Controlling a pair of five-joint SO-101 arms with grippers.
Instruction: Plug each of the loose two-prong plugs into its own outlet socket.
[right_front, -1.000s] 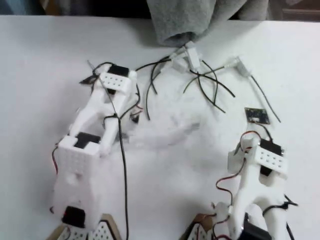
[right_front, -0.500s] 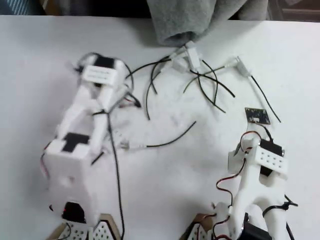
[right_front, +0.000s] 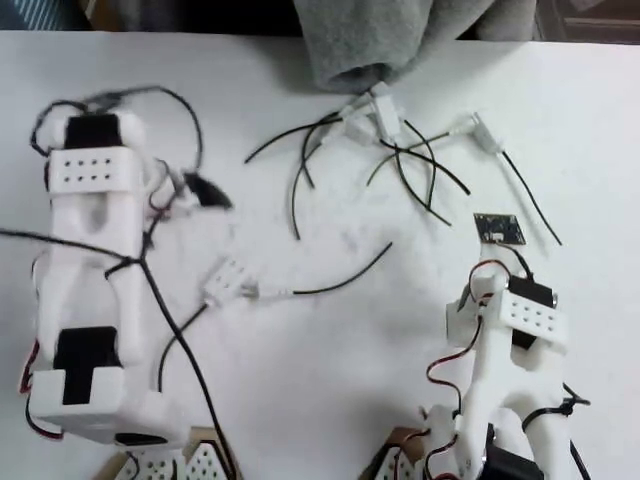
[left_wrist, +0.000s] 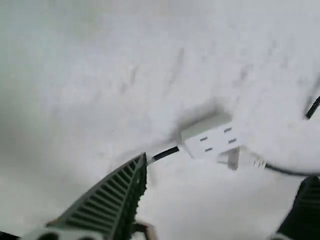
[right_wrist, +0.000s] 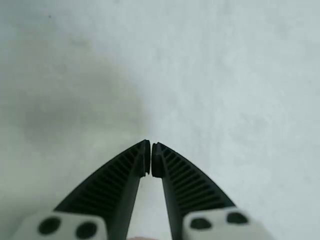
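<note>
- Left gripper (left_wrist: 225, 172): claw spread wide, nothing between fingers, hanging above white socket block (left_wrist: 210, 137).
- High view: block lies at 8 o'clock from centre of table (right_front: 330, 400), just beside left arm.
- White plug (left_wrist: 231, 159) touches block's side; seated or not, cannot tell.
- Black cord (right_front: 340, 275) runs from there toward 2 o'clock.
- Tangle of further plugs and cords (right_front: 372, 120) at 12 o'clock, near grey cloth (right_front: 380, 40).
- Right gripper (right_wrist: 150, 147): claw pressed together, empty, over bare table; right arm at 4 o'clock.

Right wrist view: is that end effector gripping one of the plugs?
No, the right end effector has its two tips closed against each other with nothing between them, above the white table.
</note>
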